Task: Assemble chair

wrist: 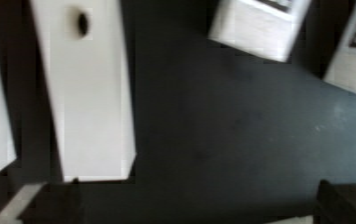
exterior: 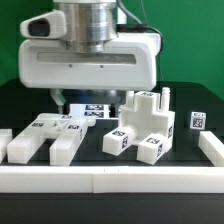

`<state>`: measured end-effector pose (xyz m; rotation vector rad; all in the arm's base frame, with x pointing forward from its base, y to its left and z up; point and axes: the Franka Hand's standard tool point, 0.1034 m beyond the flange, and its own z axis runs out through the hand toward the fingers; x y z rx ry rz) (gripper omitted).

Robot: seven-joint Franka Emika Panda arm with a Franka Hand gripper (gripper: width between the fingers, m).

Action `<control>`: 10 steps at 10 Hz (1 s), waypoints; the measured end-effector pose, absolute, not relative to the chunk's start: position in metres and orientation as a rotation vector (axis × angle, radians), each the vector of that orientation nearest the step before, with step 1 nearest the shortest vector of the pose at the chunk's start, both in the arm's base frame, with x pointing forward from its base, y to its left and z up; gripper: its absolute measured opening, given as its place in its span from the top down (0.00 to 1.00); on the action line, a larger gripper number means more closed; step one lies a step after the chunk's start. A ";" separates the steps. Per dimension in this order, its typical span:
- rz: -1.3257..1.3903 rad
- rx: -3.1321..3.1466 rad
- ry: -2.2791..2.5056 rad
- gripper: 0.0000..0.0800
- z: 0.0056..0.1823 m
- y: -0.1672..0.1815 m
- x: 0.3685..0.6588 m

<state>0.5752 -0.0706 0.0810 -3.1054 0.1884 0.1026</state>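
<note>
White bars [exterior: 45,138] (bare black table [exterior: 95,152] between)

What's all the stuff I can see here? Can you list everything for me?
bars: about three, white, side by side at the exterior view's left
flat piece: one, white with tags, middle
stacked blocks: one cluster, white with tags, right of the middle
edge bar: one, white, far exterior view's right
border rail: one, white, along the front
table: one, black, beneath everything
backdrop: one, green, behind
hand: one, white, open, hovering above the flat piece
</note>
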 end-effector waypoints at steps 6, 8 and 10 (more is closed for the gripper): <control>0.082 -3.115 0.069 0.19 0.077 -0.084 0.573; 0.098 -3.123 0.065 0.19 0.067 -0.096 0.568; 0.056 -3.134 0.054 0.19 0.065 -0.102 0.571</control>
